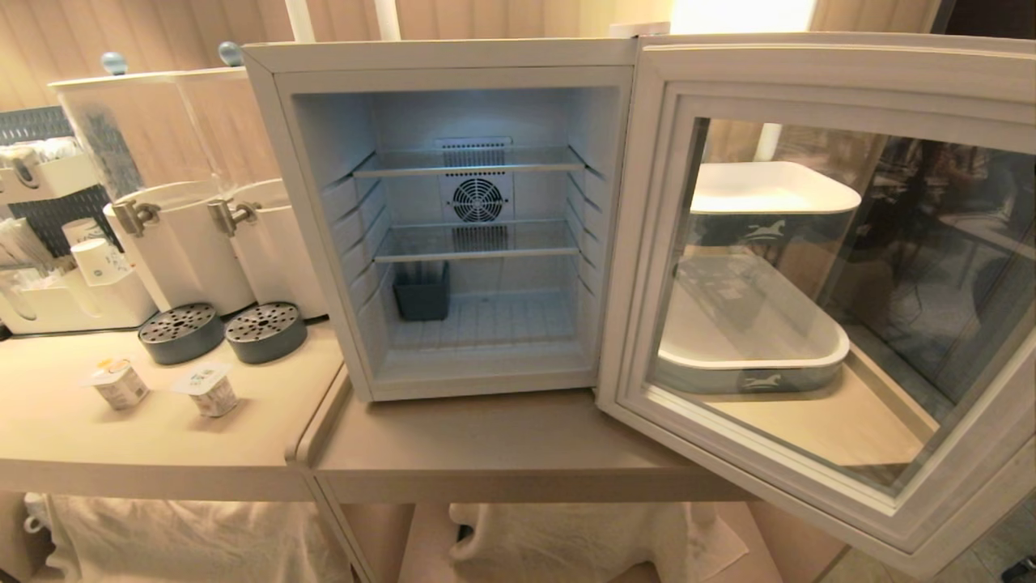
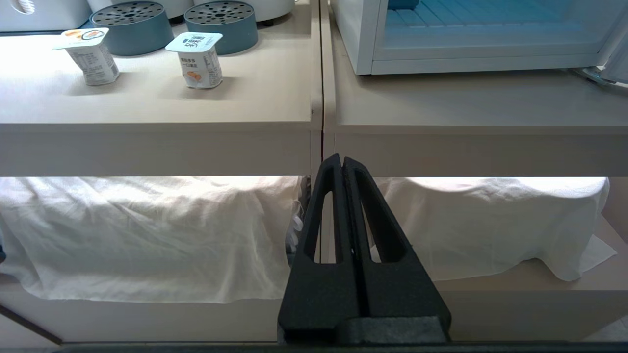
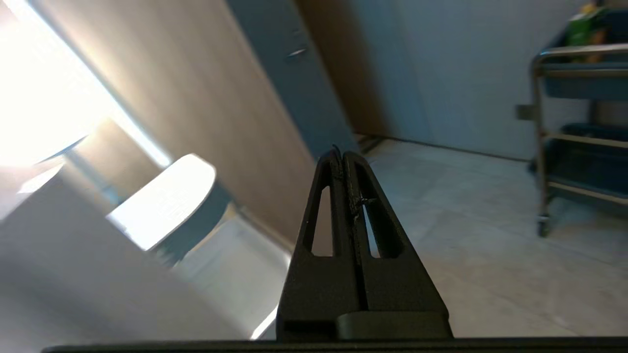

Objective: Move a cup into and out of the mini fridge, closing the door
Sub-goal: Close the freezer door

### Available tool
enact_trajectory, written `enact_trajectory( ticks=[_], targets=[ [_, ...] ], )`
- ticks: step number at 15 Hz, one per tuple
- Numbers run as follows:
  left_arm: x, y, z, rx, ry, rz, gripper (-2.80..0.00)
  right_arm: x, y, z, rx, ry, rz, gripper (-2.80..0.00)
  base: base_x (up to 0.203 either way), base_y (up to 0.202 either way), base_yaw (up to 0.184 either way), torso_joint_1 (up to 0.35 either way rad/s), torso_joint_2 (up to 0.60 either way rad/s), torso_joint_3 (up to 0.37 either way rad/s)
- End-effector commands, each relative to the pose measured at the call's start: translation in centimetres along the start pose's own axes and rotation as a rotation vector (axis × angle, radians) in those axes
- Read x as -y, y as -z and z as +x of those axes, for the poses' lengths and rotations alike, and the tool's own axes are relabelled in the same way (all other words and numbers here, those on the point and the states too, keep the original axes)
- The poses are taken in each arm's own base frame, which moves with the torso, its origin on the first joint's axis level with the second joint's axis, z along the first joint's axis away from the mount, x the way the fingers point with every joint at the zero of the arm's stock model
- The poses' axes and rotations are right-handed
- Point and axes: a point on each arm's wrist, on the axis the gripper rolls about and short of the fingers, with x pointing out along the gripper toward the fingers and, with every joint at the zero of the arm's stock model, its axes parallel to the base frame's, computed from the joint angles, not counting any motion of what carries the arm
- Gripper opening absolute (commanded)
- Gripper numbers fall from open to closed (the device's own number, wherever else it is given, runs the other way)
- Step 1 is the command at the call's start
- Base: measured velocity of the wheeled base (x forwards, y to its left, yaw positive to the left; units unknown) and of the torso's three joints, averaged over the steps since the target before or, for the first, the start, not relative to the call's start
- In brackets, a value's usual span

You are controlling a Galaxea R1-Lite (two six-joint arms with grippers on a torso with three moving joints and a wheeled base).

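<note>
Right gripper (image 3: 342,156) is clenched on nothing, fingers pressed tip to tip, pointing off toward the floor and a wall on the open side of the fridge, with a metal cart (image 3: 579,132) at the edge of its view — not aimed at any cup. Left gripper (image 2: 342,159) is also clamped empty, low in front of the counter edge (image 2: 314,147), level with the white cloth (image 2: 147,235) draped on the shelf below. Neither arm shows in the head view. The mini fridge (image 1: 453,227) sits on the counter with its door (image 1: 817,283) swung wide to the right; inside there are two clear shelves and a small dark bin (image 1: 422,293) at the back left of the floor, no cup. Two sealed yogurt-type cups (image 1: 121,383) (image 1: 212,393) stand on the counter left of the fridge, in front of the two grey drip trays (image 1: 182,332). My read: step one, nothing picked yet. Next move needs a gripper opened and brought over one cup — the nearer one looks easiest — then carried in through the doorway. Hard to tell: which cup is meant, the paper cups by the dispensers (image 1: 95,259) being another candidate; the door's outer edge is cut off, and reflections in the glass muddle what's behind it.
</note>
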Motion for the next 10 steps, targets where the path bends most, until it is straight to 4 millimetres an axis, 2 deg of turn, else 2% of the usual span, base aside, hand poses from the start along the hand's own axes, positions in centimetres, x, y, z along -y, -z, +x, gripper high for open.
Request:
enact_trajectory(
  ticks=[1, 4, 7, 9, 10],
  targets=[
    [0.0, 0.0, 0.0, 0.0, -0.001, 0.0, -2.8, -1.5, 1.5, 3.4, -0.093, -0.037, -0.049, -2.8, 0.0, 0.0, 0.0, 0.0, 0.0, 0.0],
    [0.0, 0.0, 0.0, 0.0, 0.001, 0.0, -2.8, -0.6, 0.6, 2.2, -0.221, -0.531, -0.021, -2.8, 0.0, 0.0, 0.0, 0.0, 0.0, 0.0],
    [0.0, 0.0, 0.0, 0.0, 0.0, 0.0, -2.8, 0.9, -0.7, -1.0, -0.183, -0.811, -0.08, -2.8, 0.0, 0.0, 0.0, 0.0, 0.0, 0.0],
    [0.0, 0.0, 0.0, 0.0, 0.001, 0.001, -2.8, 1.0, -1.0, -4.5, -0.086, -0.9, -0.144, -2.8, 0.0, 0.0, 0.0, 0.0, 0.0, 0.0],
    [0.0, 0.0, 0.0, 0.0, 0.002, 0.001, -2.8, 1.0, -0.9, -5.4, -0.065, -0.942, -0.163, -2.8, 0.0, 0.0, 0.0, 0.0, 0.0, 0.0]
  ],
)
